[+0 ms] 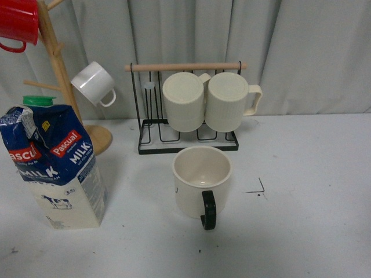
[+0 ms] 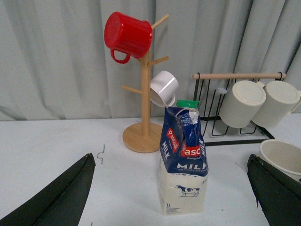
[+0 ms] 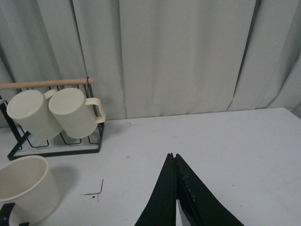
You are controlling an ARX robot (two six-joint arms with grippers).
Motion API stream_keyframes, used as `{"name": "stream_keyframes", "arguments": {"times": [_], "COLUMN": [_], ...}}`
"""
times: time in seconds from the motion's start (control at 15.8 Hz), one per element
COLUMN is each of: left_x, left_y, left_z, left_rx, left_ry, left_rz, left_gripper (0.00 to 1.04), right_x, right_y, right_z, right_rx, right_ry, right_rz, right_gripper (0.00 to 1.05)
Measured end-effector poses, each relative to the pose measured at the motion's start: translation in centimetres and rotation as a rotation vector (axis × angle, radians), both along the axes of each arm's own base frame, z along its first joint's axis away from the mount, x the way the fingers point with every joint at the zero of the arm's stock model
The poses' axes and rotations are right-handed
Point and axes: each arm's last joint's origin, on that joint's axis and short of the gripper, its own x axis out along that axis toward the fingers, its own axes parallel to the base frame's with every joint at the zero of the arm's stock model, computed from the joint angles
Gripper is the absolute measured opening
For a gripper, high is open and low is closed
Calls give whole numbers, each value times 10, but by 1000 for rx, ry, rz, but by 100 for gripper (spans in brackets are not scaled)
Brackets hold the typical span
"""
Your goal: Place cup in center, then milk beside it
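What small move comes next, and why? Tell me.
Probably advance the open left gripper toward the tall blue-and-cream milk carton: the wide cream mug with black handle already stands upright mid-table, while the carton stands well to its left.

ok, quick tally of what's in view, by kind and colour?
Red mug: 1
White mug: 1
Ribbed cream mugs: 2
Cream cup with black handle: 1
Milk carton: 1
Wooden mug tree: 1
Wire rack: 1
Total: 8
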Motion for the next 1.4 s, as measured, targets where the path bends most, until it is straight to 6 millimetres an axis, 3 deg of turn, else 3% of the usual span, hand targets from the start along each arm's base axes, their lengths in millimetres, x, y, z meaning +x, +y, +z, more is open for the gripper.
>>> {"name": "stream_keyframes", "arguments": {"times": [0.19,1.4], "left_x": [0,0], "left_y": [0,0], "left_z": [0,0], "left_rx": [0,0], "left_ry": [0,0], "left_rz": [0,0], "left_gripper": [98,98], "right_x": [-9,-41], "right_y": [0,0], "right_z": [-12,-5], "right_rx": [0,0], "right_ry": [21,-21], "right_rz": [2,2], "right_gripper": [2,2]}}
